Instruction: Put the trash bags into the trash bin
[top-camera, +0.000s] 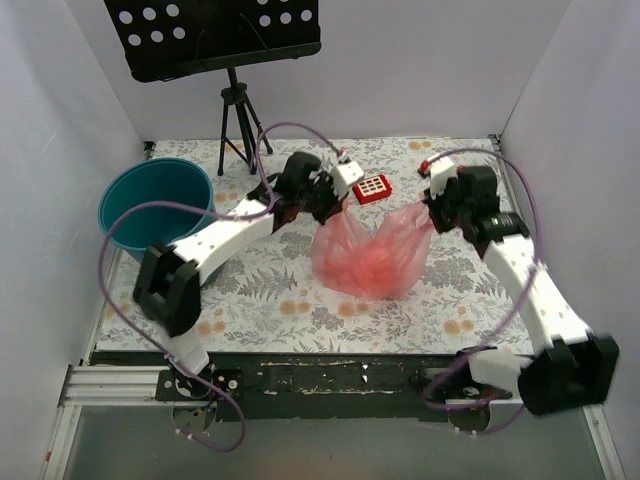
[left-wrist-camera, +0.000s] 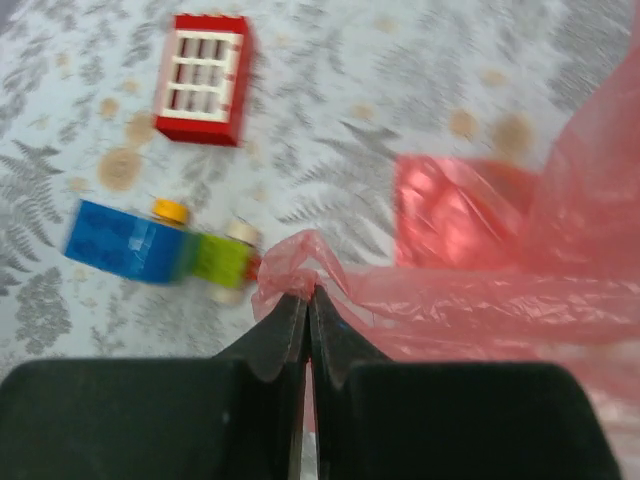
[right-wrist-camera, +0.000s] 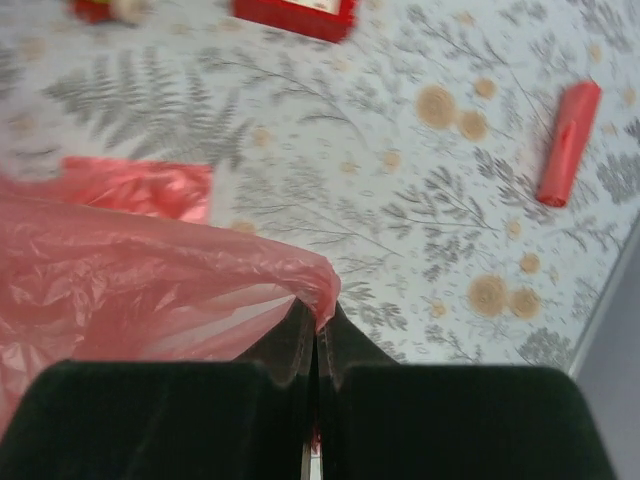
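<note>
Jointly, the left gripper (left-wrist-camera: 308, 295) and the right gripper (right-wrist-camera: 318, 315) held the trash bag (top-camera: 365, 255) by opposite top corners. Each pair of jaws was pressed flat together, with a pinch of pink-red film bunched at the tips. Between them the bag sagged in a V. Its crumpled body hung over the fern-printed tablecloth (top-camera: 260, 295) near the middle, well apart from the trash bin (top-camera: 150, 200), which stood upright at the far left. Just beyond the bag lay a small red box (left-wrist-camera: 203, 78) with white squares; in the right wrist view the upper edge cut it off. A blue and green block toy (left-wrist-camera: 150, 245) beside the left fingertips was too blurred to make out in detail. A red stick (right-wrist-camera: 567, 143) lay on the cloth to the right, apart from the bag. Whether anything lay inside the bag could not be told through the film.
</note>
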